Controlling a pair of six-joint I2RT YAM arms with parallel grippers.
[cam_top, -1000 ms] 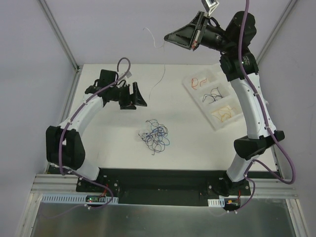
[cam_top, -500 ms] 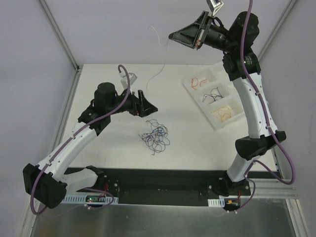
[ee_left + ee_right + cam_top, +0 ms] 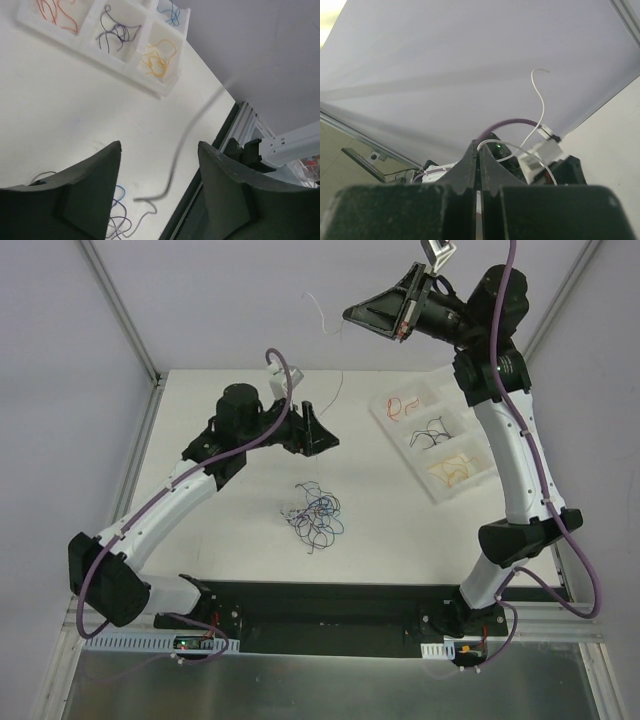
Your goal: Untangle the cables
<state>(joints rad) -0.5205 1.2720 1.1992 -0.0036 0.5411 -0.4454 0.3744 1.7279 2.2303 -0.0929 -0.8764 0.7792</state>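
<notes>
White and hair-thin, dangling as a single wire (image 3: pixel 190 125) from the right jaws, held high above the bench (image 3: pixel 230 510) and pinching it fully shut. Trailing down towards the back of the bench, with the lower end seeming to hang free just above the tangle (image 3: pixel 315 512), though blurring too much in the left wrist view to be sure. Leaving that tangle lying mid-bench as a loose knot of blue, black and pale cables, well apart from the sorting tray (image 3: pixel 162 87) at the right, already holding red, black, yellow and blue strands in separate compartments. Hovering near the hanging strand with the left jaws spread wide, gripping nothing, straddling the strand without clearly touching it. Judging the step in hand as taking over or steadying the lifted wire before carrying it to the tray. Risking a miss on closing: knocking so light a strand out of the gap by brushing it with one side of the jaws. Risking also a slip out of the right pinch under any sideways tug, or, if snagged below, dragging the whole tangle upward and tightening it.
</notes>
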